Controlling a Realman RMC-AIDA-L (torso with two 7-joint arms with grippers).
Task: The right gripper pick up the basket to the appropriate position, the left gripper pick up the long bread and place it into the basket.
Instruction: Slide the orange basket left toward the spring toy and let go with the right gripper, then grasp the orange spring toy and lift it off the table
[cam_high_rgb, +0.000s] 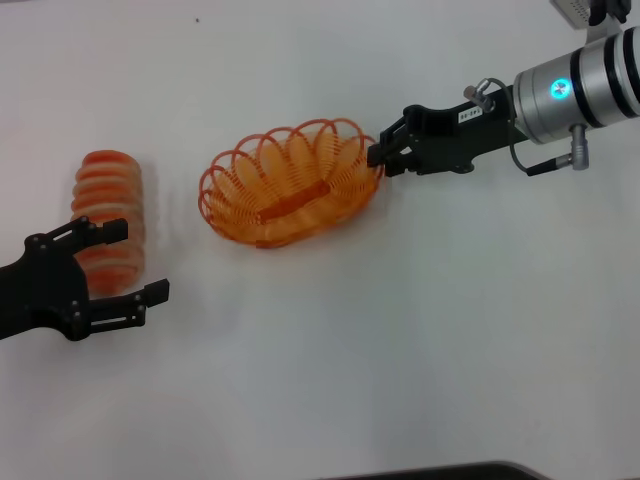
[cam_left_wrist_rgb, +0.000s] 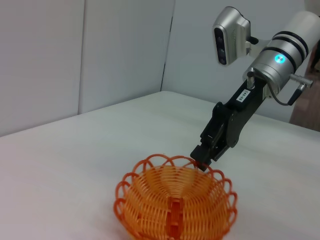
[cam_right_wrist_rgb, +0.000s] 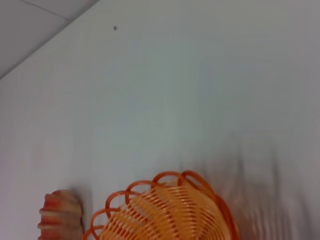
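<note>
The orange woven basket (cam_high_rgb: 290, 185) sits on the white table (cam_high_rgb: 400, 350) in the middle of the head view. My right gripper (cam_high_rgb: 381, 156) is at its right rim, fingers slightly open and opening. The left wrist view shows the same gripper at the far rim of the basket (cam_left_wrist_rgb: 175, 210). The long bread (cam_high_rgb: 105, 195), striped orange and cream, lies at the far left. My left gripper (cam_high_rgb: 136, 262) is open just in front of it, one finger (cam_high_rgb: 112, 232) over the loaf's near end. The right wrist view shows the basket (cam_right_wrist_rgb: 170, 215) and the bread (cam_right_wrist_rgb: 60, 217).
The white table is bare apart from these things. White wall panels (cam_left_wrist_rgb: 100, 50) stand behind it in the left wrist view. A dark edge (cam_high_rgb: 450, 472) shows at the table's front.
</note>
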